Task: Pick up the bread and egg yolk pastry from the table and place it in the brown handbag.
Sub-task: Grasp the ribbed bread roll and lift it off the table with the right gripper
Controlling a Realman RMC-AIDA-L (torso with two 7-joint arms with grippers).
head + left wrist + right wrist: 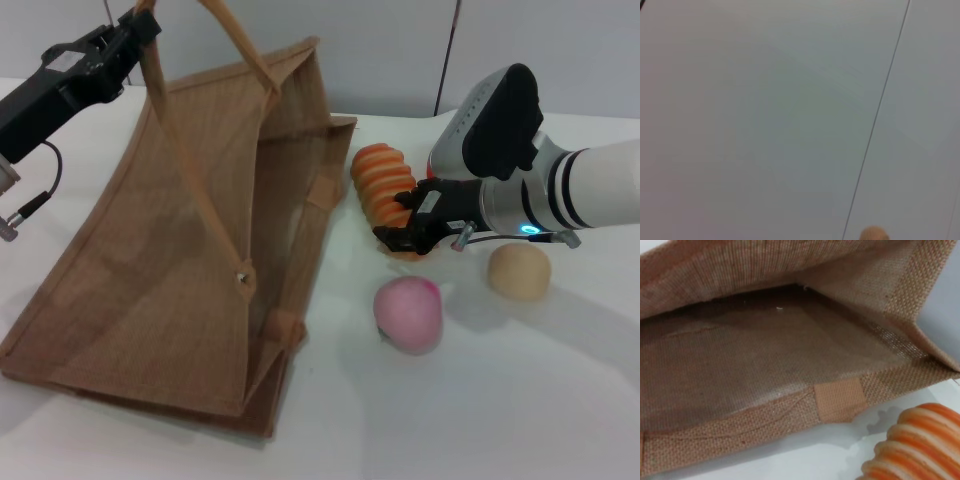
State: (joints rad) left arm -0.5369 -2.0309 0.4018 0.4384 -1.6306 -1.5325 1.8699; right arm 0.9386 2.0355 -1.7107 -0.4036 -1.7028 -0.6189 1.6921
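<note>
The brown handbag lies tilted on the table with its mouth facing right; its inside fills the right wrist view. My left gripper is at the top left, shut on one of the bag's tan loop handles and holding it up. The striped orange bread lies just right of the bag's mouth and shows in the right wrist view. My right gripper is over the bread's near end. The pale egg yolk pastry sits on the table right of that gripper, under the right arm.
A pink ball lies on the white table in front of the bread and left of the pastry. The left wrist view shows only a pale wall and a small tan tip at its edge.
</note>
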